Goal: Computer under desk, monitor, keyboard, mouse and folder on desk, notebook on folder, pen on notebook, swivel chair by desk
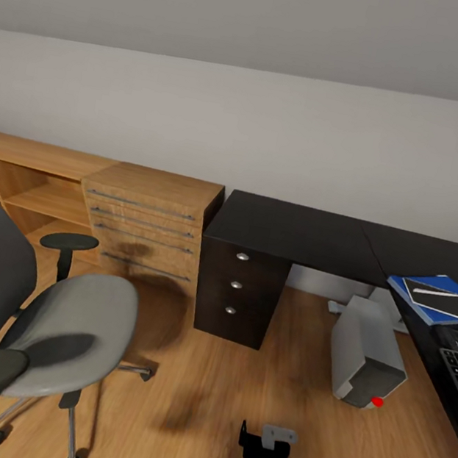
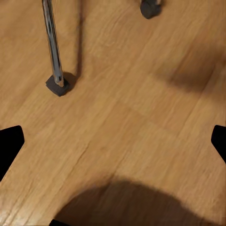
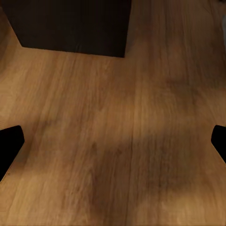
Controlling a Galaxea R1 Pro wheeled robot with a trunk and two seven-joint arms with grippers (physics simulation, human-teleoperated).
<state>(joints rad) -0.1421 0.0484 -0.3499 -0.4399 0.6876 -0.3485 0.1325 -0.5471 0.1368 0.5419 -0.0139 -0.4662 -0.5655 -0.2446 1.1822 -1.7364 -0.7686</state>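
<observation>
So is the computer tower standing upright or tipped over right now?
Upright. The computer stands square on the wooden floor below the desk edge.

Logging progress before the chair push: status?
Both end effectors open, empty, over floor. Folder on desk, notebook and pen stacked on it. Chair apart from desk. Computer under desk.

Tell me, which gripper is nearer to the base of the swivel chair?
Left. The left gripper points at the floor just short of a chrome leg and castor of the swivel chair. The right gripper faces the dark drawer unit of the desk instead.
</observation>
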